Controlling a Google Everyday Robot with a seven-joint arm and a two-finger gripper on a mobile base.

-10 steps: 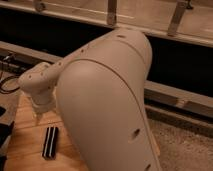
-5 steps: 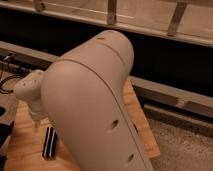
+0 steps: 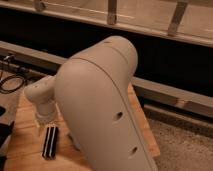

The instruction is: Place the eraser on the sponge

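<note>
Camera view, read from left to right. At the far left, dark cables (image 3: 12, 83) lie looped beside the wooden surface (image 3: 25, 146), and an unidentified dark object (image 3: 3, 136) sits at the picture's left edge. The gripper (image 3: 42, 126) hangs from a pale, rounded wrist over the left part of the surface, pointing downward; whether it is open or closed cannot be told, since its lower end is small and partly masked by the wrist. Directly below and slightly right of the gripper lies the eraser (image 3: 50, 142), a long black block with pale lengthwise stripes, flat on the surface with its long axis running away from the camera. The gripper's tip stands at the eraser's far end; contact between them cannot be determined. The centre is filled by the large cream shell of the arm (image 3: 102, 107), which hides much of the surface. Behind it a grey ledge (image 3: 165, 95) runs across the scene, with a dark recess above it. At the lower right is speckled floor (image 3: 186, 146).
</note>
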